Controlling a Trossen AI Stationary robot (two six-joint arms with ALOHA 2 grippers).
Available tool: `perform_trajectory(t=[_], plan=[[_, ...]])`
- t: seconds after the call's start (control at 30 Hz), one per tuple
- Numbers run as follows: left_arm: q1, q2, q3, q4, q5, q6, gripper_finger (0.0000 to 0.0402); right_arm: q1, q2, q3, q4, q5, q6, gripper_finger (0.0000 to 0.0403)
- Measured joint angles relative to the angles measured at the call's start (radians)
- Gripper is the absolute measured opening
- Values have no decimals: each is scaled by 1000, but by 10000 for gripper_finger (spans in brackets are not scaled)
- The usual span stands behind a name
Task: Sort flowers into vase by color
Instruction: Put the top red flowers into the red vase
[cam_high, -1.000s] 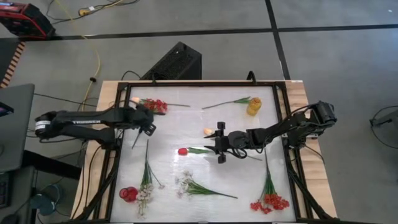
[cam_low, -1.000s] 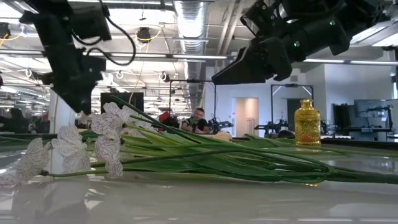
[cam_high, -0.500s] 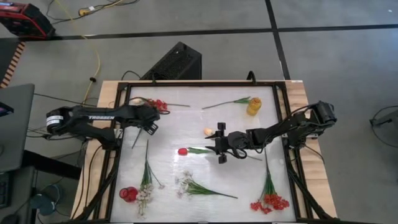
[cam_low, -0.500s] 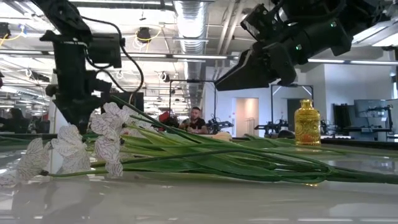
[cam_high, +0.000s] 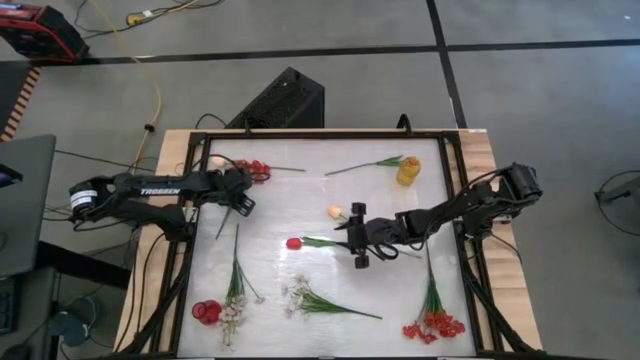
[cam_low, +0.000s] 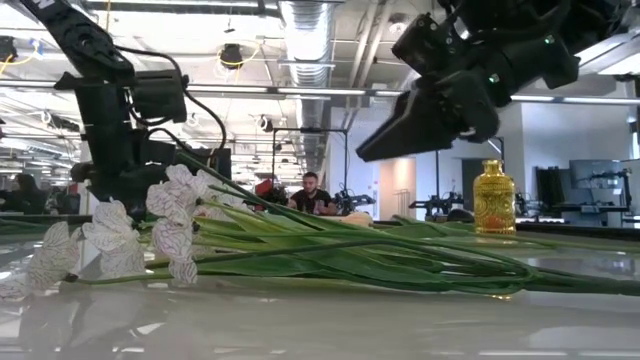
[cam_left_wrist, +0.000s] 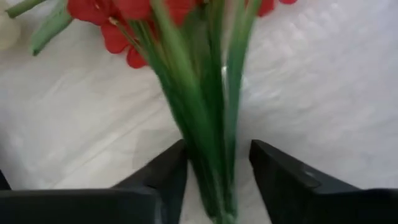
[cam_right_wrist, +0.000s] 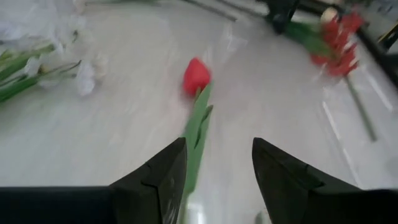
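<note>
My left gripper is low over the table's far left, open, with one finger on each side of the green stems of a red blossom cluster that lies on the table. My right gripper hangs open above mid-table. Below it the leafy stem of a red tulip runs on toward my wrist. In the low view the right gripper is well above the table. A yellow vase stands far right and a red vase near left. My left gripper comes at the red cluster's stems steeply from above, its fingers lying across them a little behind the blossoms. The stems fill most of the gap. Whether a finger touches them, I cannot tell. The cluster lies on the table.
A peach tulip on its stem lies just beyond my right gripper. Another peach tulip lies by the red cluster at my left gripper. White sprays lie near the front edge, and another red cluster lies at the near right.
My left gripper has come down toward the table onto the red cluster's stems. My right gripper has stayed over the red tulip's stem and tipped its fingers further downward.
</note>
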Motion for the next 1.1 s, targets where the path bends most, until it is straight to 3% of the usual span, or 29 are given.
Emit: perform_trajectory(t=[0.2, 0.27, 0.4, 0.53, 0.8, 0.93, 1.1], plan=[[-7, -63, -3, 29, -49, -11, 26, 44, 0, 0, -87, -3, 152, 209], [-13, -91, -3, 46, -69, 2, 10, 64, 0, 0, -115, -3, 229, 209], [-28, -174, -3, 128, -74, 49, 15, 111, 0, 0, -144, -3, 386, 209], [-51, -275, -2, 252, -8, 112, 15, 156, 0, 0, -127, 4, 463, 209], [-142, -467, -1, 479, 378, 176, 16, 222, 0, 0, -70, 81, 501, 209], [-256, -540, 0, 582, 501, 174, 16, 233, 0, 0, -32, 81, 490, 209], [-468, -579, 0, 725, 474, 171, 16, 236, 0, 0, -24, 81, 487, 209]])
